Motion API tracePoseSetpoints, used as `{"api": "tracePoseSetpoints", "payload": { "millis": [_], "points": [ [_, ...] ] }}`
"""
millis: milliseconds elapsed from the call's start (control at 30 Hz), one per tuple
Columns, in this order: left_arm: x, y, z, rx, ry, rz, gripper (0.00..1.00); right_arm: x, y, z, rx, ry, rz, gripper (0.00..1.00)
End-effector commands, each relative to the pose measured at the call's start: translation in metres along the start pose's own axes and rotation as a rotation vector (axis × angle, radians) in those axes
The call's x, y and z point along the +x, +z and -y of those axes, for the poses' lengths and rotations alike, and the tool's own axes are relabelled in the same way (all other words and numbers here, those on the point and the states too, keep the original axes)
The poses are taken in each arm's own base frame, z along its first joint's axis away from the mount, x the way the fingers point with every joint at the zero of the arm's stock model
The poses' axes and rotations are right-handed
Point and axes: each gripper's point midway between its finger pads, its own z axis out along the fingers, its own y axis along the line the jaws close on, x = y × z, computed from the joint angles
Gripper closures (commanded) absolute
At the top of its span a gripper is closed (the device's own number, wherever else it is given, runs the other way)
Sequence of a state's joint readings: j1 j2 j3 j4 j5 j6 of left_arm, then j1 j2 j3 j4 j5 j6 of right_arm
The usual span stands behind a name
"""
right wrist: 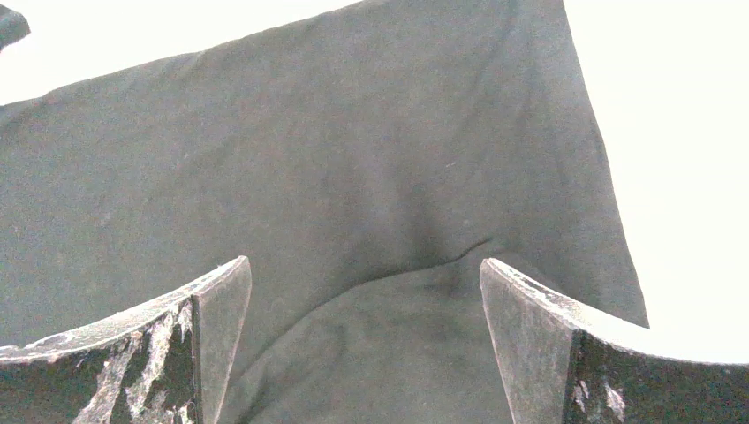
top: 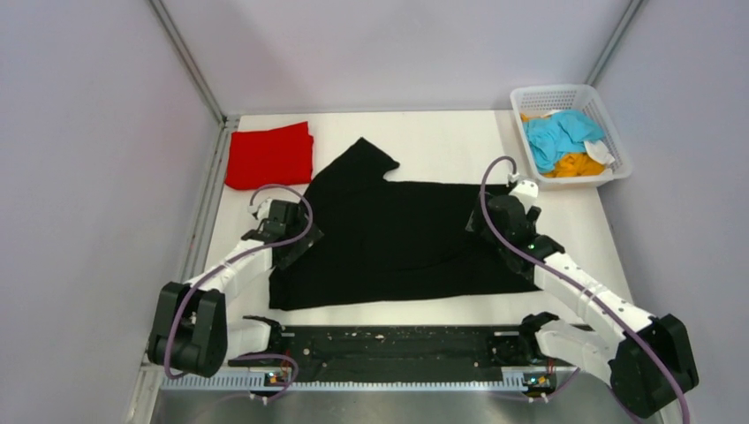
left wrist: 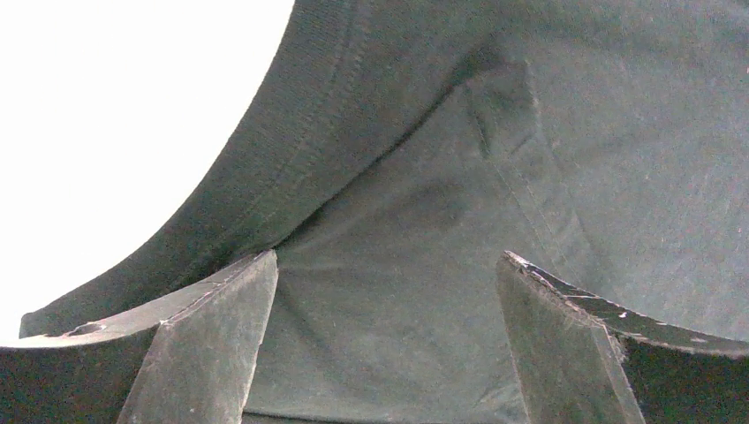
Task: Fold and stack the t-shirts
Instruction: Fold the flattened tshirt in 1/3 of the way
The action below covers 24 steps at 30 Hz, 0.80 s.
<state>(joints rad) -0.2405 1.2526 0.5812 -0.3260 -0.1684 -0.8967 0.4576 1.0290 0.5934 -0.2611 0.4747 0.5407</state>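
The black shirt [top: 397,238] lies spread mid-table so both arms can reach its side edges for a fold. The red shirt [top: 269,155] sits folded at the far-left corner, likely the stack's base; the blue shirt [top: 559,134] and orange shirt [top: 574,165] wait in the basket [top: 549,91]. The left gripper [left wrist: 386,261] and right gripper [right wrist: 364,261] hang over opposite edges, fingers spread, gripping nothing.

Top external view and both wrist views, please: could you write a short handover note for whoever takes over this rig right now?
Left tool: open, low over the black t-shirt at its left edge.
Right tool: open, over its right edge, nothing gripped.
Black t-shirt: spread mid-table.
Red t-shirt: folded, far left.
Light blue t-shirt and orange t-shirt: crumpled in the basket, far right.
Done: red folded.
Left: fold black, blue and orange, then stack all.
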Motion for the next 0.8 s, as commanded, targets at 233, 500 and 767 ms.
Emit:
{"api": "tracePoseSetpoints", "payload": {
  "millis": [233,500,767],
  "points": [
    [-0.019,-0.005,-0.050,-0.194,-0.042,0.010,0.01,-0.025,-0.019,0.010,-0.025,0.092,0.182,0.01],
    [-0.043,-0.039,-0.001,0.031,-0.004,0.034,0.01,-0.030,-0.022,0.010,-0.033,0.080,0.208,0.01],
    [-0.100,-0.089,0.171,0.467,0.324,0.175,0.01,-0.027,-0.022,0.008,-0.045,0.065,0.196,0.01]
  ]
}}
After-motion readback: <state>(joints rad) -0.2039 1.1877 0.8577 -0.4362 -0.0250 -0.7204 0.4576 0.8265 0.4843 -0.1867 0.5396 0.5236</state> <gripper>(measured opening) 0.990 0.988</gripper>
